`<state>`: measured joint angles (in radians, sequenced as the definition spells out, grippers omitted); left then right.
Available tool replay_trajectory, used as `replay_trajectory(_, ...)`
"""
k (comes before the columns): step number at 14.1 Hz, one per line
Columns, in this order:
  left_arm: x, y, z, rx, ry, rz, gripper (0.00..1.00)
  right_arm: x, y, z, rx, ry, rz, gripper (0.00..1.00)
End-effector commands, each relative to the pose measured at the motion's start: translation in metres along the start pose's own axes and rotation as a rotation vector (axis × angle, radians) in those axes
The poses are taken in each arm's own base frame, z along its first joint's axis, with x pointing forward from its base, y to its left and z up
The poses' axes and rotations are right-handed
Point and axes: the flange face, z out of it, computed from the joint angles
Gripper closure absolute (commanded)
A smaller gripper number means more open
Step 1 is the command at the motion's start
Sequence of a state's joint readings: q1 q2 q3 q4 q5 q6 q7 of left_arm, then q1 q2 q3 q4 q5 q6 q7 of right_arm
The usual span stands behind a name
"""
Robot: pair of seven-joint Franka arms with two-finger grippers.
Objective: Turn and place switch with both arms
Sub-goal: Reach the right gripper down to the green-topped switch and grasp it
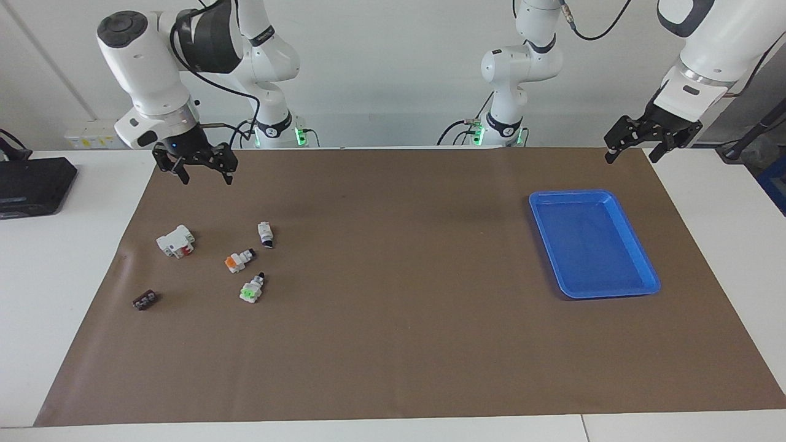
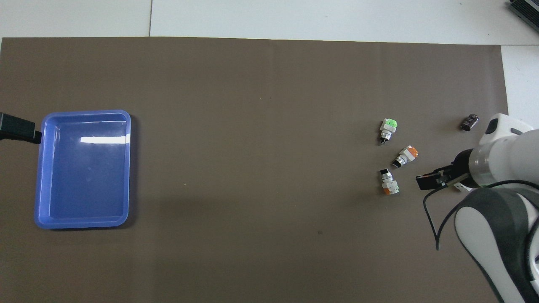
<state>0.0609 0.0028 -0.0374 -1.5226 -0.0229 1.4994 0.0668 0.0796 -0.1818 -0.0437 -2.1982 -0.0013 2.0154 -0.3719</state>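
Toward the right arm's end, right gripper (image 1: 195, 172) hangs over mat, fingers apart, empty. Switch (image 1: 252, 289) lies on mat, farthest of three from robots, long axis slanted: black knob toward robots, green end away. Left gripper (image 1: 635, 147) waits above tray (image 1: 638, 288) corner, fingers apart.

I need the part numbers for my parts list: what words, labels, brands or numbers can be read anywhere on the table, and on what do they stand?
None can be read.
Green-ended switch: no legible marking.
Two orange-marked switches: none legible.
White block with red: any print too small to read.
Small dark part: too small to read.
Blue tray: no marking shows.
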Motion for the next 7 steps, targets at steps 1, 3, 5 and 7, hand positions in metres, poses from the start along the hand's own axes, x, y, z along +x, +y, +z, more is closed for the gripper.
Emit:
replay_trajectory(1,-0.007,-0.002,-0.001,0.015,0.010,-0.012,0.00,-0.001,-0.024,0.052,0.018,-0.006,-0.120,0.00)
replay_trajectory(3,-0.007,-0.002,-0.001,0.015,0.010,-0.012,0.00,0.011,-0.039,0.097,0.008,0.002,-0.167,0.00)
replay_trajectory(5,-0.007,-0.002,-0.001,0.015,0.010,-0.012,0.00,0.012,-0.038,0.116,0.015,-0.016,-0.244,0.00)
replay_trajectory(7,-0.007,-0.002,-0.001,0.015,0.010,-0.012,0.00,-0.006,-0.028,0.131,0.028,-0.038,-0.297,0.01)
